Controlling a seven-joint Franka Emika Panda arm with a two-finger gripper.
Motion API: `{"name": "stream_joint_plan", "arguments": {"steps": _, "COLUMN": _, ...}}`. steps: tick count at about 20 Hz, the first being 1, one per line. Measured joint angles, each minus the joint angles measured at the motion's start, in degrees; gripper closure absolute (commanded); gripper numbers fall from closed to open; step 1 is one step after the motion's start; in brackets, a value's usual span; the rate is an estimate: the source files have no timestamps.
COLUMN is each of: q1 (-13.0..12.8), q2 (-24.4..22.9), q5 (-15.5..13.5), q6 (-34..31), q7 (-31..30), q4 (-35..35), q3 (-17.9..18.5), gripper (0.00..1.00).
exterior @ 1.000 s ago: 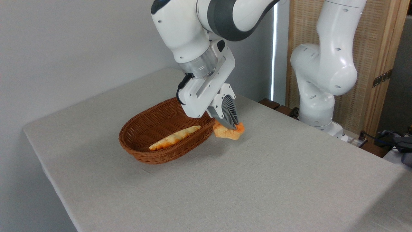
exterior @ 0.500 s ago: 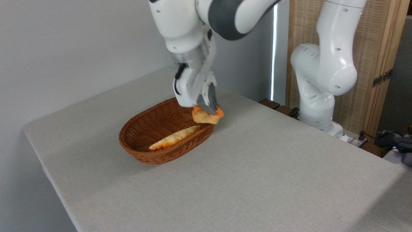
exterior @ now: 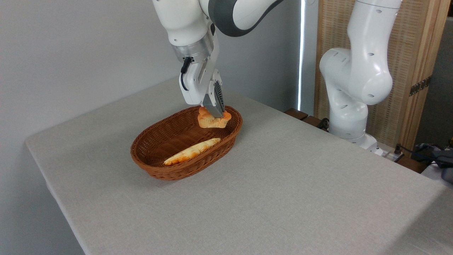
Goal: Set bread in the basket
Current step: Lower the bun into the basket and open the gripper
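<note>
Grey cloth table (exterior: pixel 283 184), grey wall, wicker screen behind. One basket (exterior: pixel 159 170), one long loaf (exterior: pixel 193 151) inside, one bun (exterior: pixel 212 121) clamped in gripper (exterior: pixel 215 114) above the basket.

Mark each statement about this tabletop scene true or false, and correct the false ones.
1. The hand grips the small orange-golden knotted bun. True.
2. The bun rests on the grey cloth-covered table. False: it hangs in the hand over the far end of the oval reddish-brown wicker basket.
3. A long pale-yellow loaf lies inside the basket. True.
4. The basket is tipped upside down. False: it sits upright, opening upward.
5. The loaf and the bun touch. False: they are clearly apart.
</note>
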Motion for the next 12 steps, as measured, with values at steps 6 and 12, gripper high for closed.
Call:
{"name": "stream_joint_plan", "arguments": {"steps": 6, "q1": 0.15, "q2": 0.01, "q5": 0.00, "q6": -0.01, "q7": 0.00, "q4": 0.00, "q3": 0.44, "gripper": 0.00}}
{"name": "stream_joint_plan", "arguments": {"steps": 12, "q1": 0.60, "q2": 0.01, "q5": 3.00, "q6": -0.02, "q7": -1.27, "q4": 0.00, "q3": 0.65, "gripper": 0.00}}
